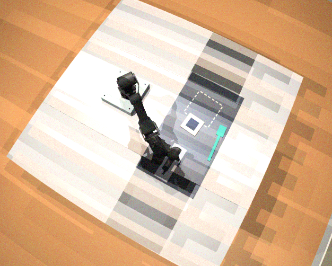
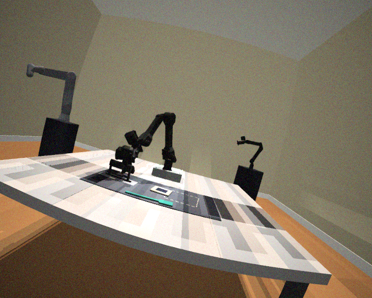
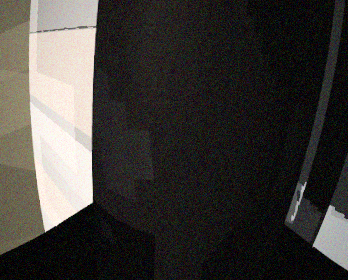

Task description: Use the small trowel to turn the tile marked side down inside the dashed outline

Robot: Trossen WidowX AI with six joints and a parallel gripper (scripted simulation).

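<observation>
- top view: looks steeply down from well above the table (image 1: 249, 159) (image 2: 186, 242) (image 3: 62, 105), which sits askew but almost whole in frame.
- exterior view: stands back beyond a table edge, a little above the top, tilted, facing the arm (image 1: 139, 109) (image 2: 168, 132) and the far wall (image 2: 192, 62).
- wrist view: very close in; dark shapes fill most of it, a table strip at left.
- top and exterior share arm, mat (image 1: 195, 150) (image 2: 202, 208) and table; wrist shares some table, which part i can't tell.
</observation>
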